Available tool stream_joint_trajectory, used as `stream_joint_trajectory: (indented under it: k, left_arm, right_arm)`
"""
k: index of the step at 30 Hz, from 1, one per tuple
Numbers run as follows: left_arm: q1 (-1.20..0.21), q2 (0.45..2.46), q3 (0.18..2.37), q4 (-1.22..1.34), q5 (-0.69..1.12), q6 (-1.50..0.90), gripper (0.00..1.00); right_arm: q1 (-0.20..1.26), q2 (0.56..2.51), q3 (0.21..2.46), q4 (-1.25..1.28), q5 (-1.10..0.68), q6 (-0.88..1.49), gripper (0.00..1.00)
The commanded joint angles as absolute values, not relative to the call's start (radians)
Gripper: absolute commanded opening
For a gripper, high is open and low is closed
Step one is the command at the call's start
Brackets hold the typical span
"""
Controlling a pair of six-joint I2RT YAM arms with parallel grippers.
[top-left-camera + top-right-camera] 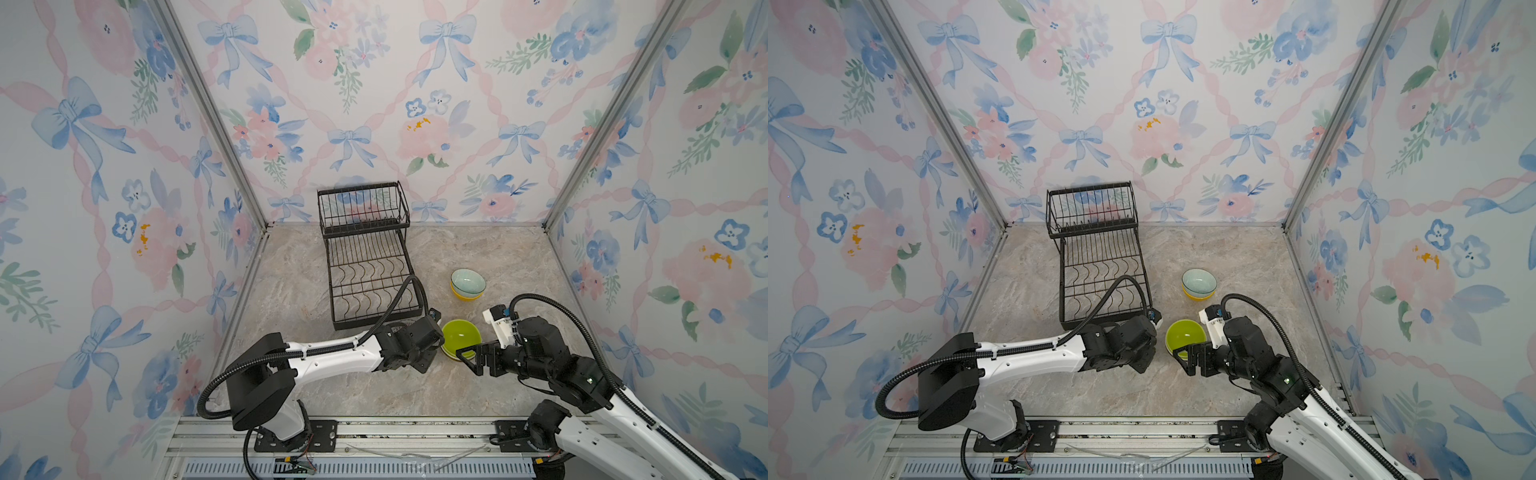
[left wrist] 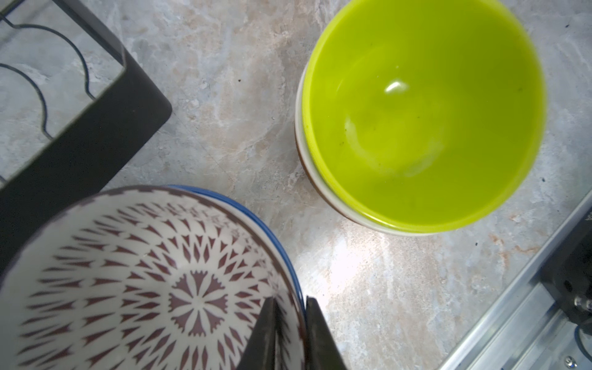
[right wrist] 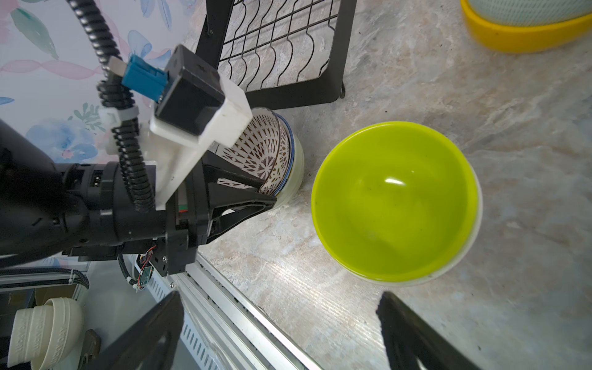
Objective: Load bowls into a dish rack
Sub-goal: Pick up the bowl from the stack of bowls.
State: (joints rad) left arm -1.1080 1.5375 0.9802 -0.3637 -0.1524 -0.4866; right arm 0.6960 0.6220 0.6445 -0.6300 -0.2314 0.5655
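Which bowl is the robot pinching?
The white bowl with dark red pattern: the left gripper pinches its rim. The lime green bowl and pale teal bowl sit free.

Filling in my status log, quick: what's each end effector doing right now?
Left end effector: closed on the patterned bowl at its rim.
Right end effector: open, empty, near the lime green bowl.

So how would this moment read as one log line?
left claw: shut on patterned bowl rim | right claw: open, beside lime bowl | dish rack: no bowls

rack black | near bowl lime green | far bowl pale teal | bowl beneath yellow | left bowl white, maroon petal pattern
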Motion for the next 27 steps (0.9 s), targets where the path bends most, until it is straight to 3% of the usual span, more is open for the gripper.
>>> stream_joint_trajectory:
  k: [1,4,27]
  left_arm:
    - [-1.109,1.517,0.988,-0.388,-0.138,-0.51,0.04]
    - [-1.11,1.51,0.983,-0.388,-0.14,-0.514,0.0]
    - [-1.13,1.482,1.013,-0.387,-0.173,-0.553,0.0]
  right_arm:
    - [0.708,0.622,0.629,-0.607,-0.234,0.578,0.96]
    - [0.708,0.623,0.624,-0.599,-0.233,0.578,0.96]
    - [0.709,0.624,0.583,-0.553,-0.236,0.592,0.96]
